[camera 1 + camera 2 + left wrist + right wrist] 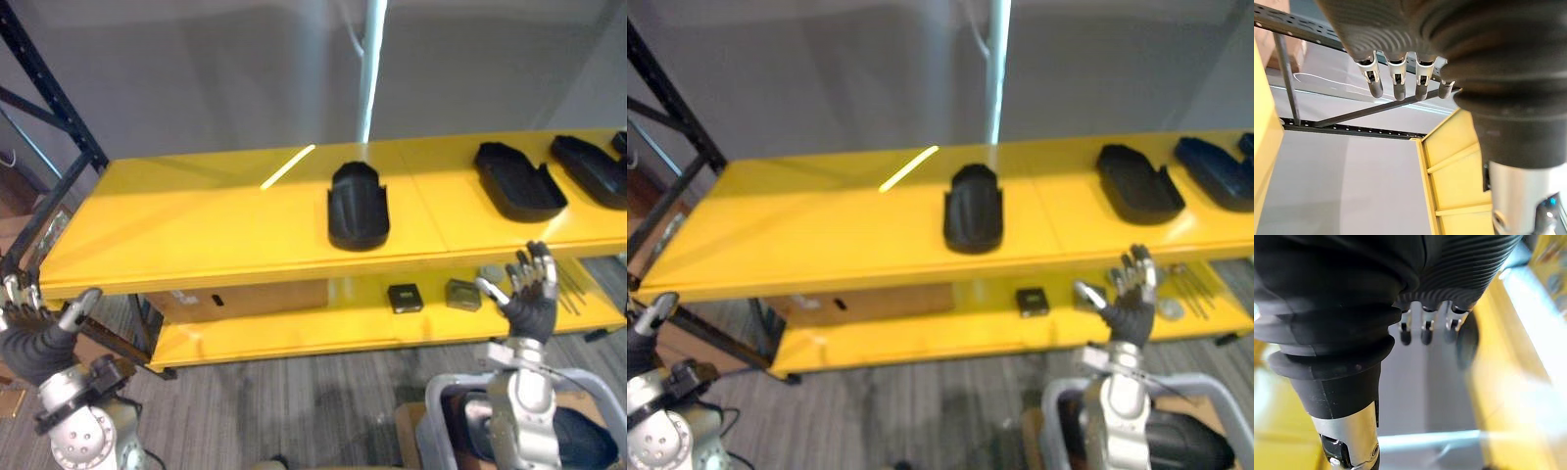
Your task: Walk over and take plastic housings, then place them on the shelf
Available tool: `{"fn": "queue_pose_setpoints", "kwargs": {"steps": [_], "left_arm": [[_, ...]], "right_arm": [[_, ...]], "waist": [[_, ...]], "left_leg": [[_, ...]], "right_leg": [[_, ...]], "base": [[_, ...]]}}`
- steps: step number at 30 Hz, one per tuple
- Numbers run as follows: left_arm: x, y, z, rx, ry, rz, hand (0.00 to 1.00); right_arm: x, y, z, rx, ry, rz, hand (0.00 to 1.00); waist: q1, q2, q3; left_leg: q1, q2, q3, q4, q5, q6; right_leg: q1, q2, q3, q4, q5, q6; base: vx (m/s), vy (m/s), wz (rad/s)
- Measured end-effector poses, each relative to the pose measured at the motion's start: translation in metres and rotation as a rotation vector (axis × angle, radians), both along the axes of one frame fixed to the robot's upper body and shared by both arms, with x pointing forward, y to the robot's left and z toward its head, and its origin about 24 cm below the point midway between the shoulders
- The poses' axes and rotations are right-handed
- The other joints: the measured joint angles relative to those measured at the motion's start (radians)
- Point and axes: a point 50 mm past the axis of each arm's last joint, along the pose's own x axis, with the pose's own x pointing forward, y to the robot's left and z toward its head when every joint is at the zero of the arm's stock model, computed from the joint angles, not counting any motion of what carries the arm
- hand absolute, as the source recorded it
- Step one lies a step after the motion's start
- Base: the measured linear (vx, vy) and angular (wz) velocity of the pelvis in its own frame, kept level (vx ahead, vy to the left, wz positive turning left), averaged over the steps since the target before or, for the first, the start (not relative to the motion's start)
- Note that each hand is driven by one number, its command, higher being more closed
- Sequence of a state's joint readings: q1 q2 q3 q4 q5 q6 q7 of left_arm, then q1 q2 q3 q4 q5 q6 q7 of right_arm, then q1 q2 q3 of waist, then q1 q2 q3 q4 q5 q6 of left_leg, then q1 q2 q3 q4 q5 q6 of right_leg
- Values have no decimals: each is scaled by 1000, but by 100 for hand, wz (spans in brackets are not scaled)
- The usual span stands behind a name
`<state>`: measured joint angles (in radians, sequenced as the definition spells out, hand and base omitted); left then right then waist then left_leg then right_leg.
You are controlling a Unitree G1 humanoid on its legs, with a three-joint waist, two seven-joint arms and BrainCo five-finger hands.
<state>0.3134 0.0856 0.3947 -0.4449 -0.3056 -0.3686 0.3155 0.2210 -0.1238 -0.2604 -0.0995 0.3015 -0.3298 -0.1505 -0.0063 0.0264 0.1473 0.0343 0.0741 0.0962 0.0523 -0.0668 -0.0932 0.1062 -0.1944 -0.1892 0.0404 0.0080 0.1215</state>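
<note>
At the far left, the left hand point(39, 343) is held up beside the black rack frame point(49, 88). Its fingers are relaxed and nearly straight, and it holds nothing. The frame is made of perforated metal bars with diagonal braces, and I think they are there to keep the rack stiff.

The frame carries the yellow shelf point(196, 225), a wide, flat and smooth board with a slight shine. Under it, on the lower shelf point(294, 338), there is a brown cardboard box point(255, 297) and, further right, a small dark block point(404, 298).

In the middle of the yellow shelf lies one plastic housing point(358, 208). It is matt black, hollow like a shallow tray, and rounded at the far end. It lies with the open side up, which probably makes it rest stable. To the right are three more housings point(519, 181) of the same kind, near each other.

The right hand point(529, 289) is raised in front of the shelf edge, below these, with its fingers spread wide and empty. I judge that no housing is being carried now.
</note>
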Motion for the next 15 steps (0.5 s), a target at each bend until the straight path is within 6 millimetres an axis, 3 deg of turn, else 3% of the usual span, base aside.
{"fn": "queue_pose_setpoints", "kwargs": {"steps": [7,9,11,12,15], "left_arm": [[6,-13,-7,-57,4,-35,0],[5,-13,-8,-66,3,-27,0],[5,-11,-13,-84,24,-17,0],[4,-9,-20,-102,53,3,0],[-4,-9,-33,-151,100,39,0]], "right_arm": [[-19,-2,-15,38,60,-58,0],[-19,-2,-15,27,62,-56,0],[-19,-3,-13,12,62,-53,0],[-18,-2,-13,10,60,-47,0],[-18,-6,-10,-27,65,-17,0]], "waist": [[-37,7,29],[-36,7,39],[-33,17,45],[-26,14,57],[-4,38,83]], "left_leg": [[-2,42,81,13,6,-11],[-11,57,83,75,-27,-16],[-58,86,84,221,-88,3],[-77,95,99,314,-104,31],[-163,129,54,586,-111,85]], "right_leg": [[-8,18,-2,12,-43,9],[-8,25,1,46,-67,6],[-24,34,11,113,-120,-1],[-36,30,29,153,-159,-3],[-35,42,73,222,-212,-7]], "base": [[-12,-47,-3],[67,-41,-7],[49,-5,-4],[21,13,-15],[16,7,-38]]}}
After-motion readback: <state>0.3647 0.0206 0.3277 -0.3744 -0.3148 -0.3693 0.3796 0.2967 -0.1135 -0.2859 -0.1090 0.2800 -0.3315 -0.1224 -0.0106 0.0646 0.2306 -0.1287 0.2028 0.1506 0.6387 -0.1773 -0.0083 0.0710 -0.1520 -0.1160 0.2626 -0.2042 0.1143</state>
